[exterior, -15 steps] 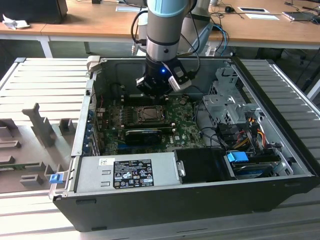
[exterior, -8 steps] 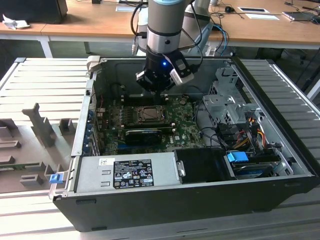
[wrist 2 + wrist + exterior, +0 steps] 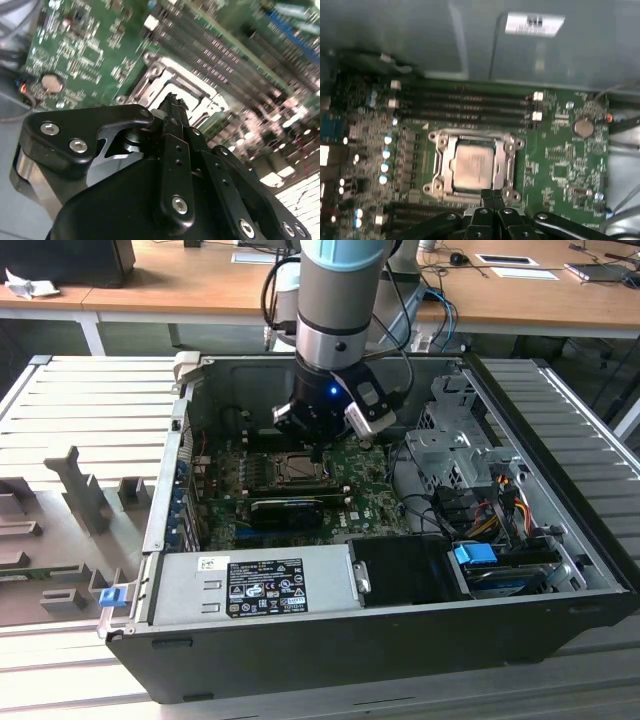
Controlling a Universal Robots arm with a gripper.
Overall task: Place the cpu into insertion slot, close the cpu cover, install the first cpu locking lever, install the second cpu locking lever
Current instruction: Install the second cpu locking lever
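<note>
The cpu (image 3: pixel 475 165), a pale silver square, lies flat in the insertion slot (image 3: pixel 436 136) on the green board. The cpu cover (image 3: pixel 502 167), a silvery frame, lies down around the chip. From the exterior view, the chip (image 3: pixel 297 469) sits inside the open computer case just below the arm's tool. My gripper (image 3: pixel 493 197) hangs a little above the socket's edge with its black fingers pressed together and nothing between them. In the second wrist view the fingertips (image 3: pixel 174 102) point at the socket's metal frame (image 3: pixel 165 80). I cannot make out the locking levers' positions.
Long black memory slots (image 3: pixel 465 107) run beside the socket. A black graphics card (image 3: pixel 288 508) lies toward the case front, next to the grey power supply (image 3: pixel 250 585). A metal drive cage (image 3: pixel 455 440) and cables (image 3: pixel 490 500) crowd the exterior view's right. Case walls (image 3: pixel 165 490) surround the board.
</note>
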